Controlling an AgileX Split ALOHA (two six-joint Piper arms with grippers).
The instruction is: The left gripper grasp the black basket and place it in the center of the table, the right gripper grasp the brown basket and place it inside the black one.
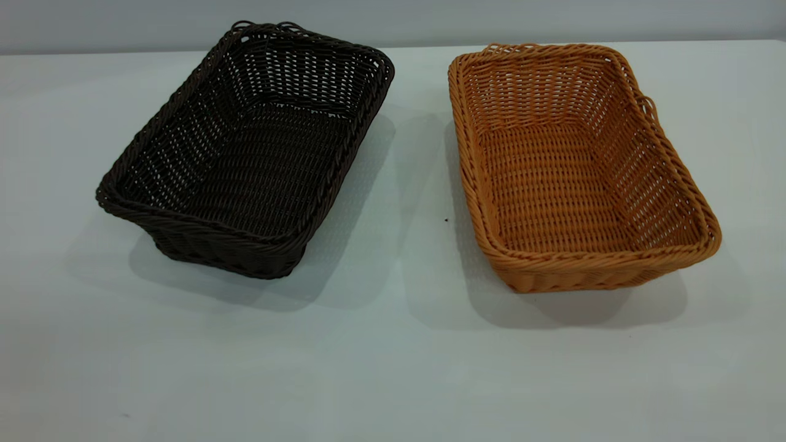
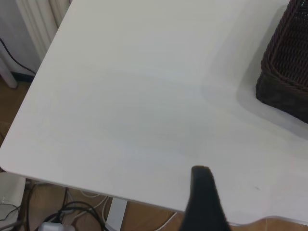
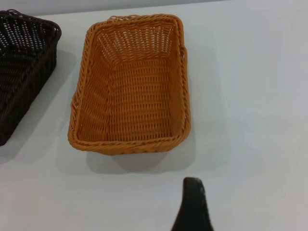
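The black basket rests on the table at the left, turned at an angle. To its right sits the brown basket, a gap of bare tabletop between them. Both are empty. Neither gripper appears in the exterior view. In the left wrist view a dark part of my left gripper hangs over the table's edge, well away from the black basket's corner. The right wrist view shows my right gripper over bare table, short of the brown basket, with the black basket beside it.
The table's edge runs close under the left gripper, and below it lie cables on the floor. A grey wall stands behind the table. Open tabletop spreads in front of both baskets.
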